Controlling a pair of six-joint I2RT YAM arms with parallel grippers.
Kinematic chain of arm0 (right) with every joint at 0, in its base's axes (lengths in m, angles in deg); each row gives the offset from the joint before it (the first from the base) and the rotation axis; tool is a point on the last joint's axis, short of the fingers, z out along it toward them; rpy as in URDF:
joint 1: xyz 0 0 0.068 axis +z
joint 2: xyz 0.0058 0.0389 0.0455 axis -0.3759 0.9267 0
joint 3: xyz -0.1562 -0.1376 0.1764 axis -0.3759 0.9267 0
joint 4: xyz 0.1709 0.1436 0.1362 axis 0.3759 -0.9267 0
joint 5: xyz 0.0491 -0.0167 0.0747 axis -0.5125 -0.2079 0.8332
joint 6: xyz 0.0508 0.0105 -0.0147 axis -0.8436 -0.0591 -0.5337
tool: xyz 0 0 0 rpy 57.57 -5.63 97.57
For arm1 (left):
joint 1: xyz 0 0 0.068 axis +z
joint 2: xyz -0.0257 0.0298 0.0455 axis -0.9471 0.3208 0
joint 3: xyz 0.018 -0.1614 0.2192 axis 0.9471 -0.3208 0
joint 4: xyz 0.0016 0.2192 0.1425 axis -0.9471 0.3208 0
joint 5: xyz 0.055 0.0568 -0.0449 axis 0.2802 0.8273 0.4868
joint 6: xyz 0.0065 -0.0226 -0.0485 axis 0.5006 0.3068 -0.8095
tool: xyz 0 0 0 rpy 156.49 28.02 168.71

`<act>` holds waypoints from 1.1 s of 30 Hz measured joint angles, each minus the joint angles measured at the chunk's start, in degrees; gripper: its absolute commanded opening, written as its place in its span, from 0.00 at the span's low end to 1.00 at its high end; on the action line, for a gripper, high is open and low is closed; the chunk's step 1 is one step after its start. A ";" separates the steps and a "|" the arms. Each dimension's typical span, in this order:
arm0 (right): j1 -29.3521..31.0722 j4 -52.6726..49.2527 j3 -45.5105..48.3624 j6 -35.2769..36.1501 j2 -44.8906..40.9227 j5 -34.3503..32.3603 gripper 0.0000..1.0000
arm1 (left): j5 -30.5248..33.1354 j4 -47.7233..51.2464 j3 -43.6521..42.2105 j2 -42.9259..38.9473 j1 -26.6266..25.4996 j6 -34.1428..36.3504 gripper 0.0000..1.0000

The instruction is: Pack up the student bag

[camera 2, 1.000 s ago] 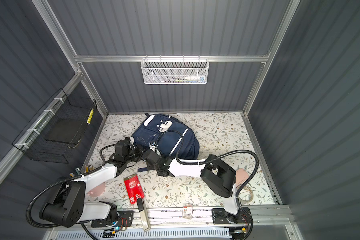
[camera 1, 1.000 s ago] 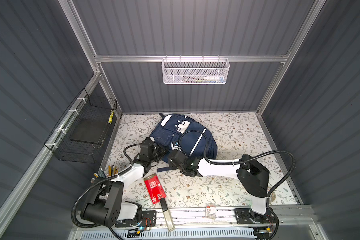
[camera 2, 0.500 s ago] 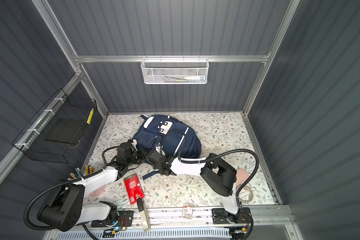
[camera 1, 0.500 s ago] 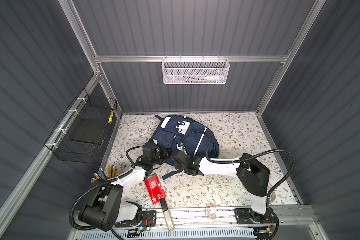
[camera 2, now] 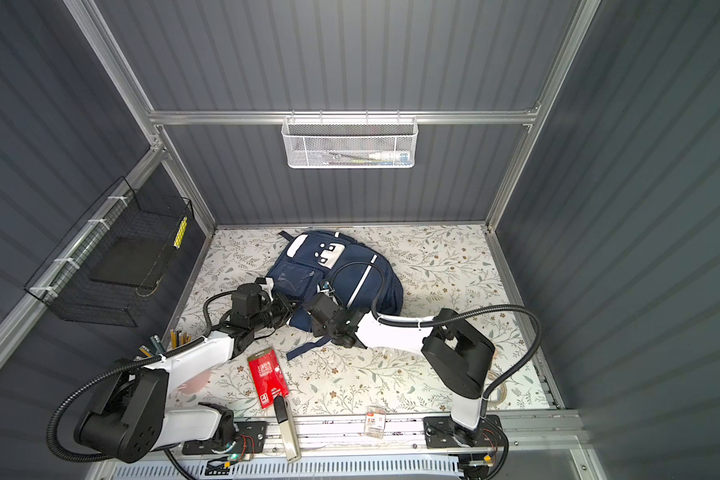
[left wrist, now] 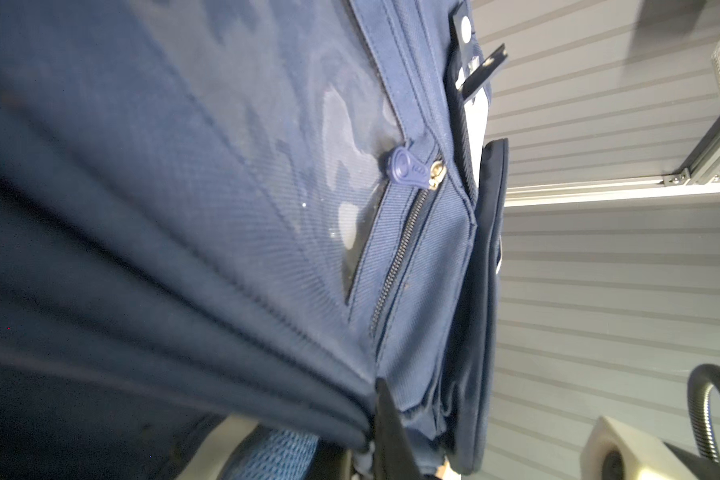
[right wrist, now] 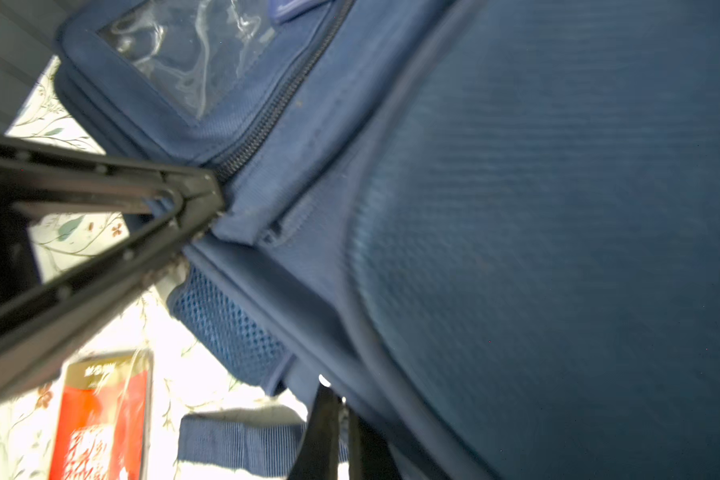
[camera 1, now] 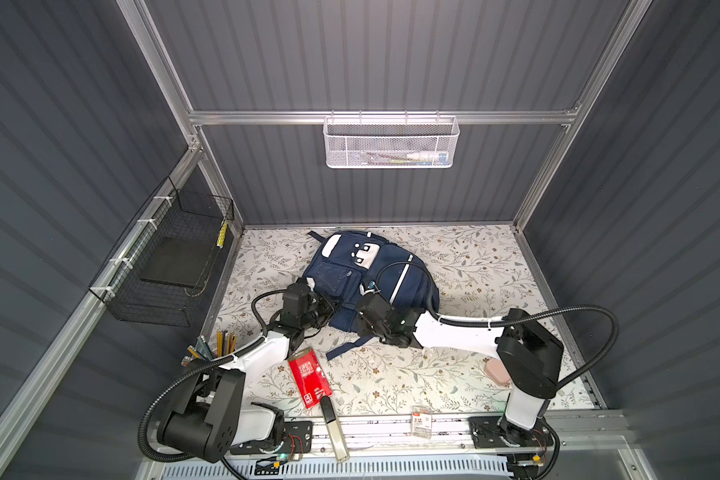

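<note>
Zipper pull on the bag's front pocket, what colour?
Violet-blue zipper pull; clearest in left wrist view.

The floral table (camera 1: 474, 266) bore the student bag (camera 1: 333, 274), whose near edge met the left gripper (right wrist: 202, 199) and right gripper (right wrist: 339, 419). A red packet (camera 1: 309, 376) lay just on the near side of the left gripper, a pink case (camera 1: 499, 371) well to the right of the right one.

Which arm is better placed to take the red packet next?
Probably left. The red packet lies beside the left forearm, left of the middle. But the left tool is closed on a corner of the student bag and must release first; the right tool would reach across.
</note>
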 measured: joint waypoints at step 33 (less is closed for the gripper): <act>-8.76 -13.25 19.63 11.06 -24.46 2.43 0.00 | -2.80 1.62 9.40 12.70 5.05 4.96 0.22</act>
